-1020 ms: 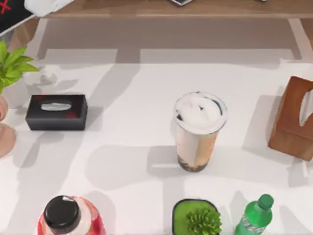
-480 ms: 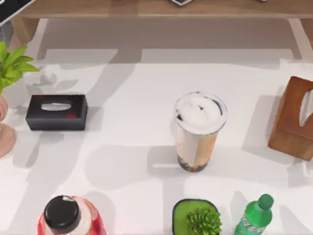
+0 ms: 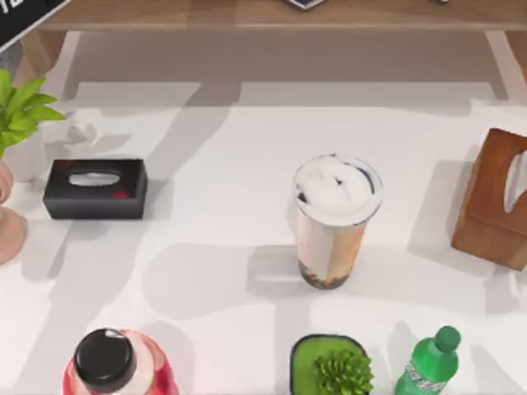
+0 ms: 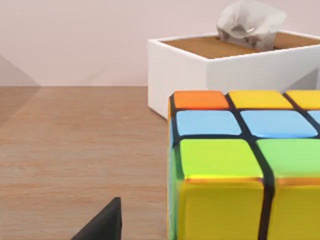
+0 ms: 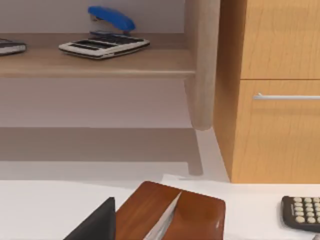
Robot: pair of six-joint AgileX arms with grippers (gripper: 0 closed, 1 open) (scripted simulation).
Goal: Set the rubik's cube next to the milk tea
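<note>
While the rubik's cube [image 4: 235, 165] sits right before the left gripper, I cannot tell that claw's state

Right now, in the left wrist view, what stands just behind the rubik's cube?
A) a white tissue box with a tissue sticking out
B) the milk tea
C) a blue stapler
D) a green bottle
A: on the wooden surface, a white tissue box with a crumpled tissue poking from its top stands right behind the rubik's cube; the milk tea stands mid-table in the top view.
</note>
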